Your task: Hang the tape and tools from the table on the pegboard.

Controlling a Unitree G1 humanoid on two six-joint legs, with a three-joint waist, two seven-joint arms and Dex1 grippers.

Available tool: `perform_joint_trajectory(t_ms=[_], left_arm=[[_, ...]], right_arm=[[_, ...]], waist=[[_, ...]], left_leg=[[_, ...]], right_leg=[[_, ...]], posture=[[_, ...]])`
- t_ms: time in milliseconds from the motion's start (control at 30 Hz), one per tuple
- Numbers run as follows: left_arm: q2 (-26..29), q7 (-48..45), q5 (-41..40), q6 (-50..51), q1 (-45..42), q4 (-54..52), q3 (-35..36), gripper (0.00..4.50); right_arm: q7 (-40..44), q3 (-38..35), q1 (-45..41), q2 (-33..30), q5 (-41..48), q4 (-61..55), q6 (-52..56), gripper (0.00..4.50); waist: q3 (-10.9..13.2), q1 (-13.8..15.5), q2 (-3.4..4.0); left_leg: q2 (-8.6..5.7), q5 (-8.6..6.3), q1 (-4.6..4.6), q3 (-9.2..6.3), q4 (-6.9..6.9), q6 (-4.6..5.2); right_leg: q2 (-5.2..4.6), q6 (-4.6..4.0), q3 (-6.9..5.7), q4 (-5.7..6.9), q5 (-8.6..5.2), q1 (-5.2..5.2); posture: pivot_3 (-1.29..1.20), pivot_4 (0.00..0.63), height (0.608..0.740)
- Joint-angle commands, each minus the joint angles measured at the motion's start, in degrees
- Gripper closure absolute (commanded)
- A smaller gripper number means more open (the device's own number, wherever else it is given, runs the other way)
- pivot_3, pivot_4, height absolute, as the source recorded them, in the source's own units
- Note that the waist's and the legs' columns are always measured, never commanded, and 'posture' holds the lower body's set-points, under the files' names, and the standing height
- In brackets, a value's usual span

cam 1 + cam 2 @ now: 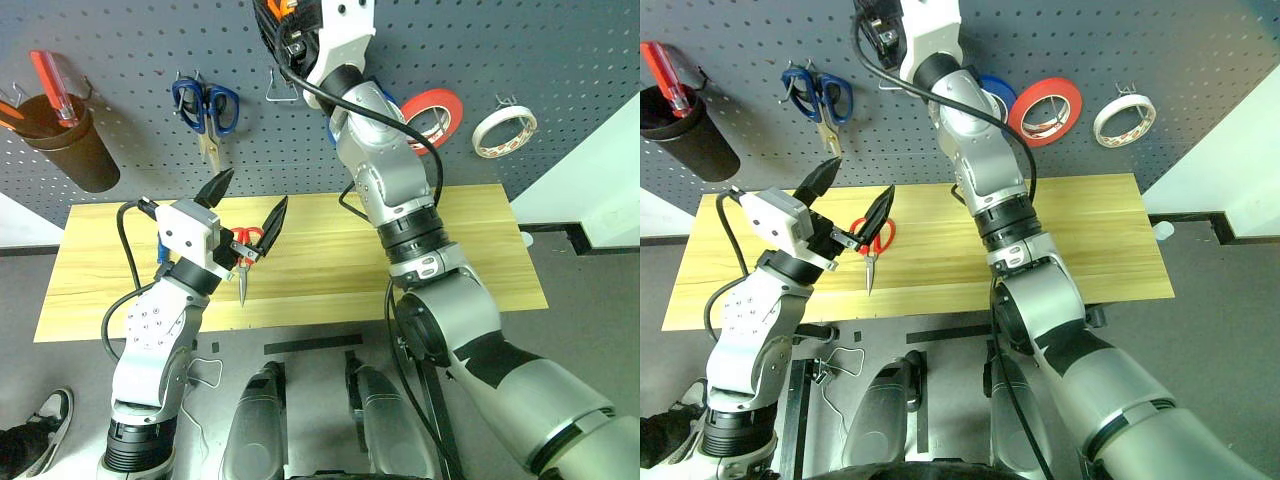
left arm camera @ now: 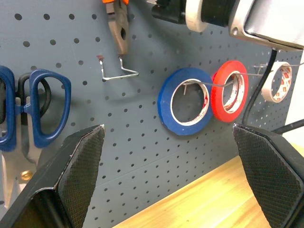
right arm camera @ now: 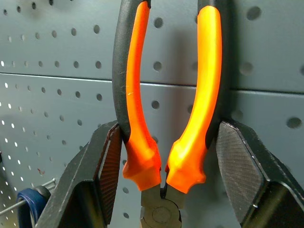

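Note:
High against the dark grey pegboard (image 1: pixel 560 60), my right gripper (image 3: pixel 168 126) is shut on the orange handles of the pliers (image 3: pixel 137 95). The pliers' grey jaws (image 2: pixel 118 28) hang just above a bare metal hook (image 2: pixel 118 71). My left gripper (image 1: pixel 257 186) stands open above the left half of the table (image 1: pixel 480 250), holding nothing. Red-handled scissors (image 1: pixel 871 262) lie on the table under it, handles partly hidden by a finger. The whitish tape (image 1: pixel 505 131) hangs on a hook at the right of the pegboard.
Blue-handled scissors (image 1: pixel 205 108) hang at the board's left. A blue roll (image 2: pixel 185 102) and a red roll (image 1: pixel 435 115) hang beside the whitish one. A brown cup (image 1: pixel 65 140) holding a red utility knife is mounted at the far left.

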Motion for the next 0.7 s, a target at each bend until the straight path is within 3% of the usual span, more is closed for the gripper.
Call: perform_joint_trajectory(t_ms=[33, 700], left_arm=[[0.0, 0.2, -0.8, -0.2, 0.4, -2.8, 0.0, 0.00], [-0.2, 0.8, -0.6, 0.1, 1.9, -4.1, 0.0, 0.00]], right_arm=[[-2.0, -1.4, 0.6, 0.0, 0.0, -1.8, 0.8, 1.90], [-0.8, -1.2, 0.1, 0.4, 0.6, -1.8, 1.8, 1.90]], waist=[[0.0, -0.2, 0.00], [0.4, -1.0, 0.21]], left_leg=[[0.00, 0.00, 0.00, 0.00, 0.00, 0.00], [0.02, 0.00, 0.00, 0.01, -0.08, 0.00]], right_leg=[[0.00, 0.00, 0.00, 0.00, 0.00, 0.00], [0.01, -0.05, 0.01, -0.07, -0.04, -0.02]], posture=[[0.05, 0.388, 0.721], [0.05, 0.394, 0.721]])
